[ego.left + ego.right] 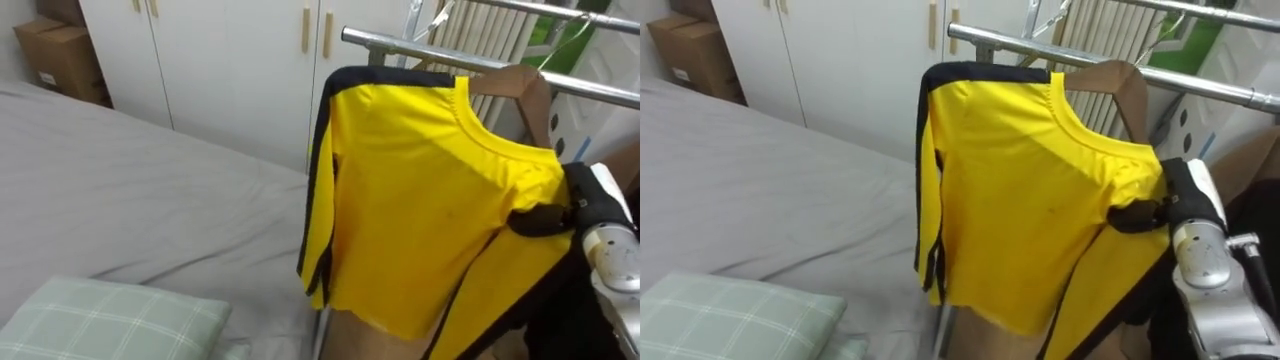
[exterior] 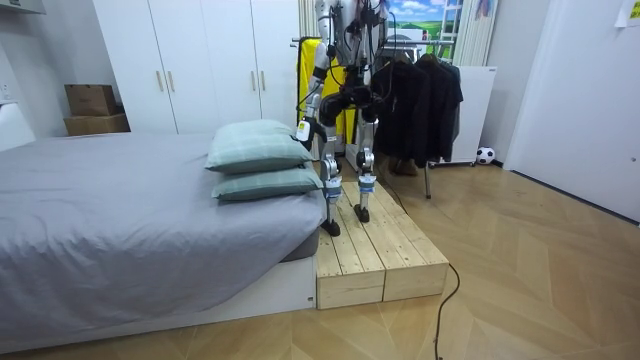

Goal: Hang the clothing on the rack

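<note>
Hanging on a wooden hanger (image 1: 520, 85) just under the metal rail (image 1: 400, 44) of a clothes rack, the yellow shirt (image 1: 420, 210) with black trim faces the robot, its hem loose above the edge of the bed (image 1: 150, 190). Whether the hanger's hook is over the rail cannot be told from here. The right hand (image 1: 585, 200) comes in from the right, and its dark fingers (image 1: 540, 220) are curled in and pinched on the shirt's shoulder, about where the hanger's end would lie under the cloth. In the room view the robot stands on a wooden platform (image 2: 385, 245) between the bed and the rack, where dark clothes (image 2: 420, 95) hang already, and its left hand (image 2: 303, 128) is low by its side near the pillows (image 2: 258, 148). The shirt looks thin, light and smooth, so it probably weighs next to nothing but will slide and bunch if held by the cloth alone; the stiff hanger is the better thing to steer. The safest hold seems to be the shoulder with the wood beneath it, or the hanger's neck by the hook. A pull on the sleeve or hem would likely drag the shirt off the hanger.
</note>
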